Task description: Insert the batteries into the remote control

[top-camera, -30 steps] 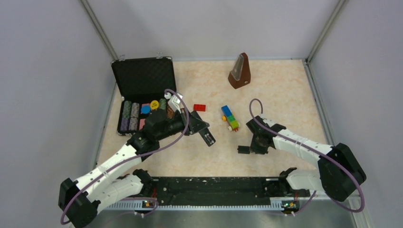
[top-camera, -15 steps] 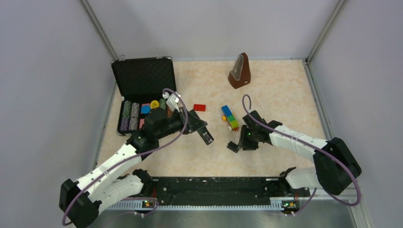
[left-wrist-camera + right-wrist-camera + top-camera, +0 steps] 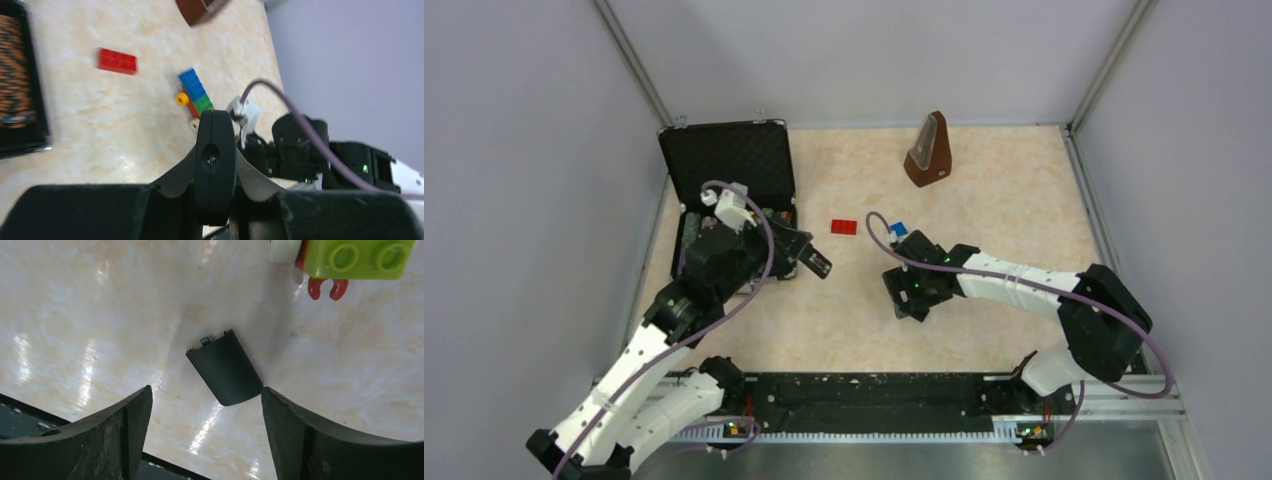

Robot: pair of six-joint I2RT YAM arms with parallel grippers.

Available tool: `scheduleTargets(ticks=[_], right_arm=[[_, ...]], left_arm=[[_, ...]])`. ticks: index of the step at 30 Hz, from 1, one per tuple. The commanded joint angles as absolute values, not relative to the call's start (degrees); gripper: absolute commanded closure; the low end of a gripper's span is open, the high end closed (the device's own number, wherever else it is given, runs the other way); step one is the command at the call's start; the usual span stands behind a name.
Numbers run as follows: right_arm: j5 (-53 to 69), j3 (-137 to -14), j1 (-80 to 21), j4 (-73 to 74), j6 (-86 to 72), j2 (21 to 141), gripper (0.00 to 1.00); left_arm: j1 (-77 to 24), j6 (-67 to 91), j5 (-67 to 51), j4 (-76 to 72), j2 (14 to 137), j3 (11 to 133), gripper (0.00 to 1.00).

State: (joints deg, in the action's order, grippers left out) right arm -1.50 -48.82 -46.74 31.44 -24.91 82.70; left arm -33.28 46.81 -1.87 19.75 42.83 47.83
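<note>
Pointing rightward, remote control (image 3: 820, 267) clamped in left pincer (image 3: 798, 254); right pincer (image 3: 207, 401) wide above cover (image 3: 225, 371).

Left claw (image 3: 804, 258) clamped; right claw (image 3: 206, 400) spread wide.

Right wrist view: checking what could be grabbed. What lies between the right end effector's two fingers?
A small black cover lies flat on the table between the fingers of the open right end effector, as the right wrist view shows.
</note>
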Motion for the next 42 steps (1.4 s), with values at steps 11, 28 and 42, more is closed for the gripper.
scheduleTargets(ticks=[11, 28, 42], right_arm=[[-2.5, -57.0, -48.3, 41.4, -8.8, 92.5, 0.25], [-1.5, -57.6, -48.3, 40.9, -11.8, 96.2, 0.74], [10.8, -56.8, -48.5, 36.1, -10.2, 65.4, 0.74]], left_arm=[[-32.9, 48.3, 23.3, 32.6, 31.6, 51.7, 1.0], [-32.9, 49.6, 19.6, 31.7, 32.5, 50.1, 1.0], [-32.8, 47.4, -9.4, 9.9, 41.9, 36.9, 1.0]])
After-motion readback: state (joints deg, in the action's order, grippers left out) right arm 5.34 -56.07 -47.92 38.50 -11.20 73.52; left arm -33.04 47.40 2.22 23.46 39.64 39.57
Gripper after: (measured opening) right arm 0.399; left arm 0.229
